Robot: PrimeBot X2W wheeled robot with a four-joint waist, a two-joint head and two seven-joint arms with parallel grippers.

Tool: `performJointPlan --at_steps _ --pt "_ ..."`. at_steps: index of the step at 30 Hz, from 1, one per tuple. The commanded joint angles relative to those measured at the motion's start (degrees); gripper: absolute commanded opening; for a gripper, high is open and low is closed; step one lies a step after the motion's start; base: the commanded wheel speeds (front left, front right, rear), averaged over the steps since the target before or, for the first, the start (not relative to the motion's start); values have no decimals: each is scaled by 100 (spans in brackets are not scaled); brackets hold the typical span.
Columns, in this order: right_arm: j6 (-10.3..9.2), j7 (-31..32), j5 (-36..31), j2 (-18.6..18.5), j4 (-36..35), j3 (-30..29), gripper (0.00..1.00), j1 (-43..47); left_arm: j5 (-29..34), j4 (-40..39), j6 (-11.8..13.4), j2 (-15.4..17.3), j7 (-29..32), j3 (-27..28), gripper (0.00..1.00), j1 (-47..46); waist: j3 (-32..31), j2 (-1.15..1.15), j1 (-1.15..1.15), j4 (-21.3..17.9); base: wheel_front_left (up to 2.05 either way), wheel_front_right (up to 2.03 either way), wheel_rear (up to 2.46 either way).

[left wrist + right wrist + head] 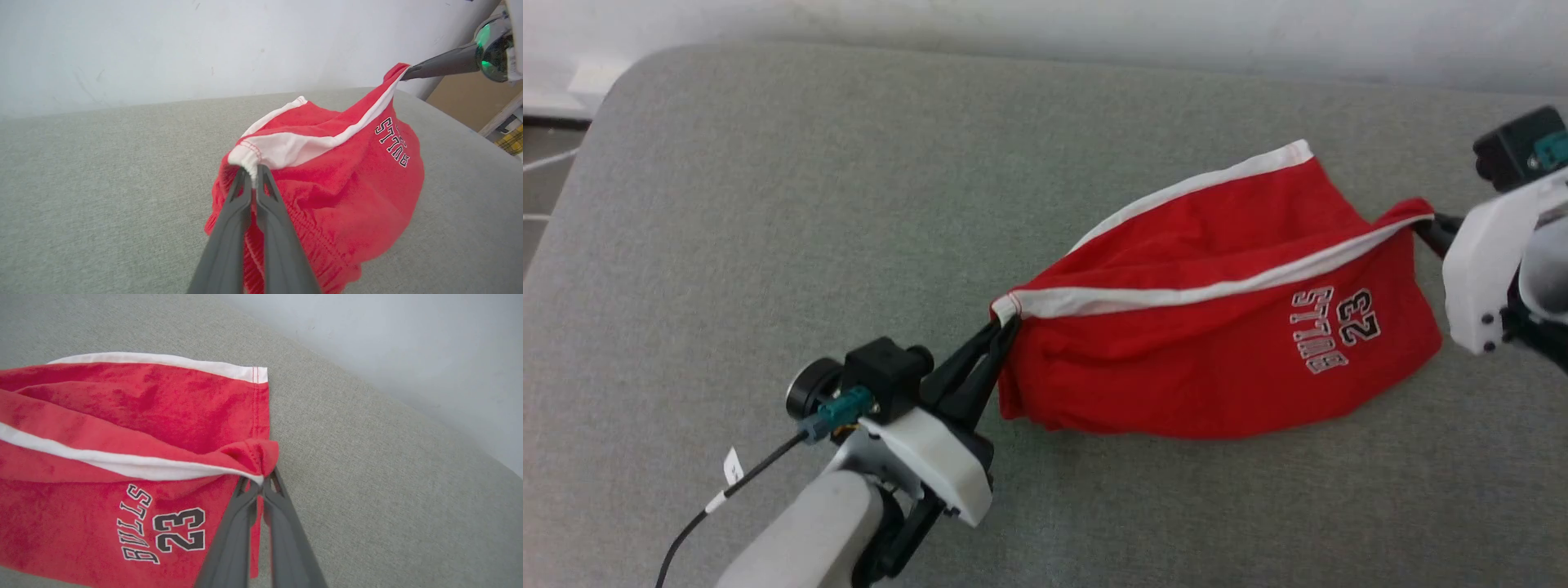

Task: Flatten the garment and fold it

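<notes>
The garment (1217,327) is a pair of bright red shorts with white trim and "BULLS 23" lettering, stretched between my two grippers above the grey cushioned surface (849,204). My left gripper (1001,327) is shut on the garment's left end, pinching a bunched white-trimmed corner (245,157). My right gripper (1425,227) is shut on the opposite corner, where red fabric folds over the fingertips (261,457). The white stripe (1217,290) runs taut between both grips. The lower part of the garment (359,212) sags and hangs in folds. A second white-trimmed hem (163,361) lies behind.
The grey cushioned surface (388,477) spreads wide to the left and front of the garment. A pale wall (204,49) rises behind its far edge. The surface's rounded left corner (621,82) drops off at the upper left. A cable (743,478) trails from my left wrist.
</notes>
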Motion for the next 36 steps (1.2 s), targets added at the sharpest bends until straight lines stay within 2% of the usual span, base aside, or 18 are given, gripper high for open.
performJointPlan --at_steps 1,14,28,29,30,31,32,36 --pt "-12 -60 -73 47 250 88 0 -279 28 117 -27 -91 -77 35 0 -166 394 0 -2 307 0 0 0" --pt "-12 -599 -466 397 2428 679 0 -1921 103 946 -250 -407 -334 -58 0 -834 777 0 -2 503 0 0 0" --pt "-12 -1509 -557 573 3527 1077 0 -2500 167 1453 -273 -739 -651 -88 0 -1210 972 0 -2 607 0 0 0" --pt "-12 -1580 -550 585 3590 1112 7 -2522 172 1497 -256 -751 -680 -65 0 -1224 970 0 -2 609 0 0 0" --pt "-12 -1655 -553 594 3652 1149 82 -2541 174 1547 -257 -758 -699 -58 0 -1232 962 0 -2 608 0 0 0" --pt "-12 -1719 -565 603 3727 1176 100 -2560 174 1602 -262 -762 -710 -60 37 -1235 950 0 -2 604 0 0 0" --pt "-12 -1785 -577 612 3798 1213 100 -2569 181 1656 -263 -767 -722 -63 100 -1240 921 0 -2 600 0 0 0" --pt "-12 -1977 -511 660 4055 1359 100 -2540 192 1804 -275 -783 -779 -58 100 -1204 685 0 -2 557 0 0 0"
